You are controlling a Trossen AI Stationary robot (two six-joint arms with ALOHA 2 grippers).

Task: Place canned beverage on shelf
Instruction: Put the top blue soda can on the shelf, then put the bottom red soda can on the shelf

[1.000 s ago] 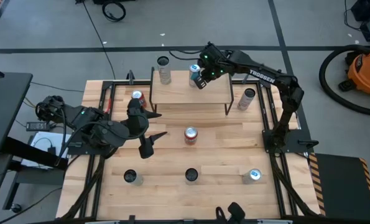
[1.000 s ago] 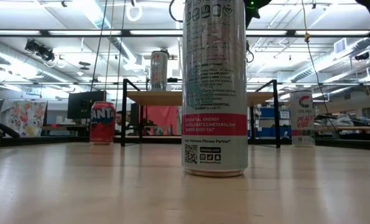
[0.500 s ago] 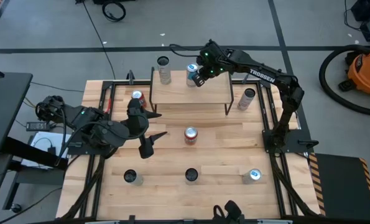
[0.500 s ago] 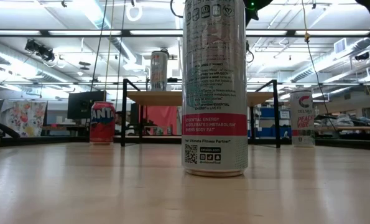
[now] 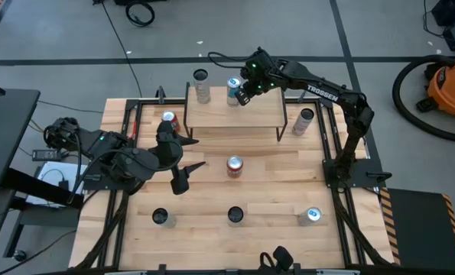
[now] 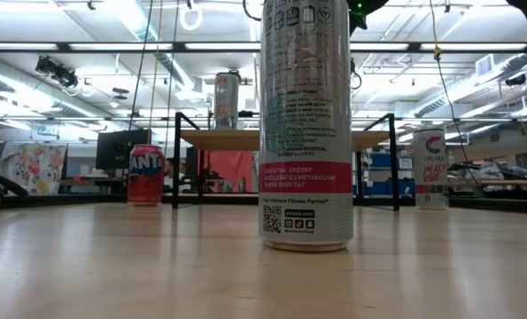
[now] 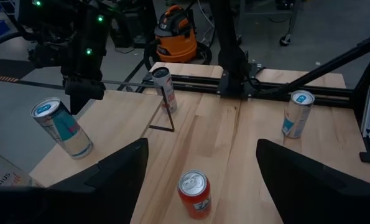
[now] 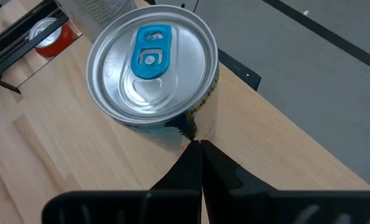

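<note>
The shelf (image 5: 235, 116) stands at the table's far middle. On its far edge is a can with a blue tab (image 5: 232, 86), its base on the board (image 7: 80, 148); I cannot tell whether it stands upright or leans. My right gripper (image 5: 243, 95) is shut beside the can's right side. A silver can (image 5: 203, 91) stands on the shelf's far left corner. My left gripper (image 5: 196, 153) waits open over the table's left part, holding nothing. In the low view a big can (image 6: 306, 124) hides the blue-tabbed one. My right gripper meets the blue-tabbed can with its shut fingertips (image 8: 196, 148), which lie against the side wall just under the top rim (image 8: 186, 127). The fingers slant down from the table's right. The can's base stays on the shelf board.
A red can (image 5: 234, 165) stands mid-table and another (image 5: 168, 119) left of the shelf. A silver can (image 5: 304, 120) stands right of the shelf. Three cans (image 5: 160, 217) (image 5: 235, 215) (image 5: 311, 215) line the near side. Black frame rails (image 5: 330, 137) edge the table.
My right gripper has tipped, and its shut fingertips have swung a little toward the table's far left. The blue-tabbed can has shifted the same way along the shelf's far edge.
</note>
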